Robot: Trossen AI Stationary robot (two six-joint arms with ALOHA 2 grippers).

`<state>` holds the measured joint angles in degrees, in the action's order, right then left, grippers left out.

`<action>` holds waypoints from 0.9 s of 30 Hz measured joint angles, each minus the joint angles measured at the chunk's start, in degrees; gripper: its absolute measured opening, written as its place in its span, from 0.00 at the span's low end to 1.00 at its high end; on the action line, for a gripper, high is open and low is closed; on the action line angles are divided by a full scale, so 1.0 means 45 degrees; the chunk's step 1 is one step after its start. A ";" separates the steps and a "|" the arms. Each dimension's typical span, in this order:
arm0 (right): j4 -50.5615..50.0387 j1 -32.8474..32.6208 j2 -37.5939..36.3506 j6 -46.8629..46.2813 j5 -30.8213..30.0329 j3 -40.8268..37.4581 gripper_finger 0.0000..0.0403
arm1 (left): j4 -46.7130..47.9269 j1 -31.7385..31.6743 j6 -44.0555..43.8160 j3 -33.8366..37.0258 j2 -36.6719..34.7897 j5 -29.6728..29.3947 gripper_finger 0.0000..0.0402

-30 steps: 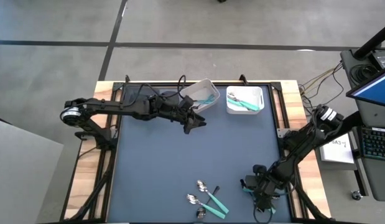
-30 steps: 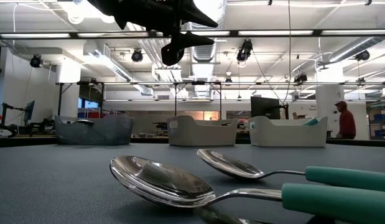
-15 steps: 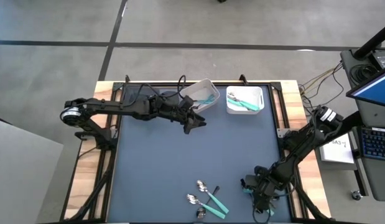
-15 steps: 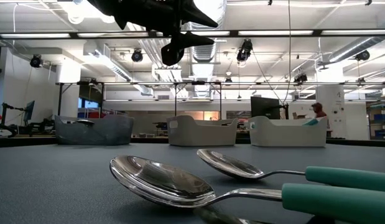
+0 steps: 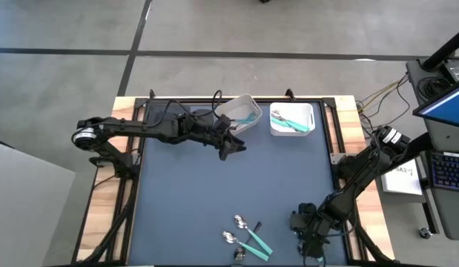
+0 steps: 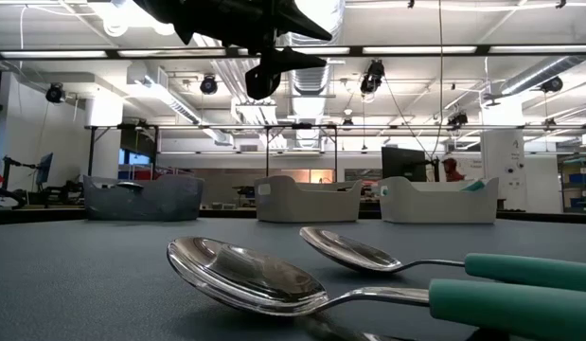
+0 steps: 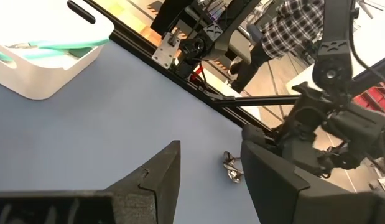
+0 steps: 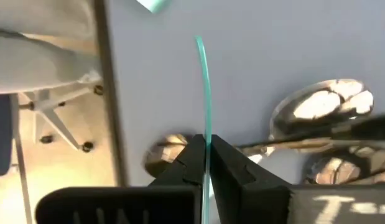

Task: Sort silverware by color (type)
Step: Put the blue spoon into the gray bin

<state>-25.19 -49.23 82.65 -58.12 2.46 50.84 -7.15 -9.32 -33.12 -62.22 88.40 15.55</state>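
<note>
So the right gripper (image 5: 307,230) is down at the near right of the table, and in its wrist view the fingers (image 8: 193,163) are pinched tight on a thin teal handle (image 8: 205,93) seen edge-on. Looks like a teal utensil, can't tell whether spoon or fork.

What worries me: that grip is right on a skinny edge, so the piece could swivel or slip out on the way up, especially if the lift is quick. It's also a long carry across to the bins at the far side, so a loose pinch could drop it mid-table. And the other pieces lie near, so a low swing might knock them.

The left gripper (image 5: 230,148) hangs over the far middle of the mat, just beside the tilted white bin (image 5: 239,113), fingers partly open with nothing in them.

Count from above: two white bins, the tilted one and a square white bin (image 5: 291,119) to its right, each with teal-handled stuff inside, too small to count. The low view adds a dark grey bin (image 6: 141,198). Loose on the mat near the front: a cluster of about three or four pieces, including two teal-handled spoons (image 5: 250,236), whose bowls (image 6: 250,273) fill the low view.
</note>
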 joint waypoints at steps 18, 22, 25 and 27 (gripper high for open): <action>-0.2759 0.1798 -0.1394 0.1193 -0.4797 0.0511 0.02 | -0.0035 -0.0265 0.1183 0.0000 -0.0662 0.0009 0.37; -0.2707 0.3423 -0.1525 0.2636 -0.5681 0.0511 0.02 | 0.0009 -0.0571 0.1764 0.0000 -0.0883 0.0005 0.37; -0.2513 0.5003 -0.1513 0.4160 -0.5692 0.0511 0.02 | 0.0004 -0.0921 0.2152 0.0000 -0.1062 0.0005 0.37; -0.2139 0.6143 -0.1511 0.5320 -0.5703 0.0511 0.02 | -0.0006 -0.1207 0.2384 0.0000 -0.1163 0.0005 0.37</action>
<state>-34.81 -21.59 75.85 -34.18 -23.21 53.15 -7.18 -14.75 -22.40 -62.22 83.17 15.57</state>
